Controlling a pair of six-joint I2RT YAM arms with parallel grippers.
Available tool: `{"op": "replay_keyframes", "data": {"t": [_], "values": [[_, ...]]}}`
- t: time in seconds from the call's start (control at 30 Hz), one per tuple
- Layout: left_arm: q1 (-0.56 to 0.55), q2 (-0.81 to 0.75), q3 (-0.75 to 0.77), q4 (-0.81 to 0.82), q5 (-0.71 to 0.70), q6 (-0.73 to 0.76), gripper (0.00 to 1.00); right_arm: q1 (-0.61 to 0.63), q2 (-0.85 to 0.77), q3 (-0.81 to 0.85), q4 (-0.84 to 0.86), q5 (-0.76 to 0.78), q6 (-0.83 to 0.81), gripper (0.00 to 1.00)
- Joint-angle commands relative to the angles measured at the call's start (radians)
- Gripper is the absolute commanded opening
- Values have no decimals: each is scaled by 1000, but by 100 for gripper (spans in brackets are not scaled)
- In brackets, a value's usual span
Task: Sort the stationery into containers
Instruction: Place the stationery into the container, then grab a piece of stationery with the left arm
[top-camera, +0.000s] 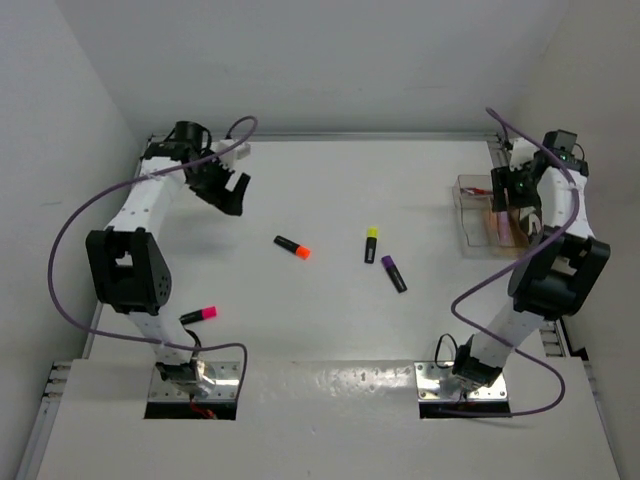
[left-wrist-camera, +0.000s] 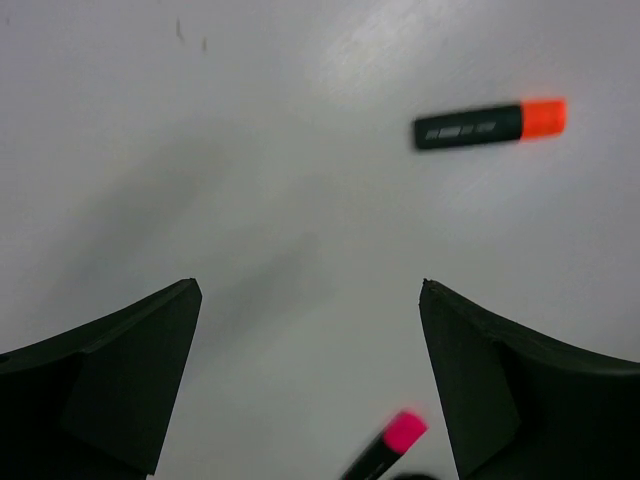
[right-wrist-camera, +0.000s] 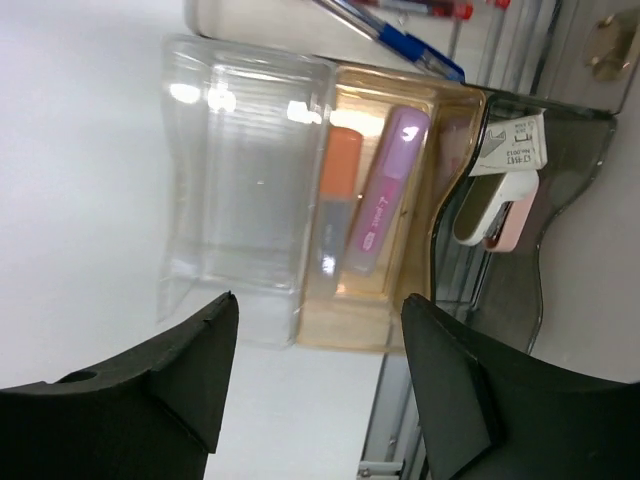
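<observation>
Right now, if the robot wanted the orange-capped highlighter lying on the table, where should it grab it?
Around the middle of the black barrel of the orange-capped highlighter, coming straight down from above and closing across its narrow width. It lies flat on the table with nothing touching it.

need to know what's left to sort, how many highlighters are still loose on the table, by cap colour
orange-capped highlighter: 1
yellow-capped highlighter: 1
purple-capped highlighter: 1
pink-capped highlighter: 1
total: 4
</observation>
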Motion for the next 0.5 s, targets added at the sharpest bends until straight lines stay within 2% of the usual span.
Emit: {"op": "replay_keyframes", "data": {"t": [0.0,0.03,0.07,0.1,0.13,0.23,0.4,0.47], "values": [[55,-101,-24,-258,16,357,96,38,-131,33,-63,-94,45,66],[59,-116,-45,-332,27,502,95,56,-159,27,-69,-99,49,66],[115,-144,-94,-367,49,567,94,66,-170,23,-77,-104,58,66],[144,-182,-186,-430,37,721,96,93,-189,20,-102,-114,77,66],[144,-182,-187,-431,37,745,96,100,-190,20,-103,-115,77,66],[146,-262,-355,-420,-29,846,97,121,-205,22,-115,-121,98,66],[144,-406,-609,-268,-123,873,98,130,-199,20,-130,-114,104,66],[146,-434,-653,-218,-132,855,97,130,-197,20,-133,-114,107,66]]}}
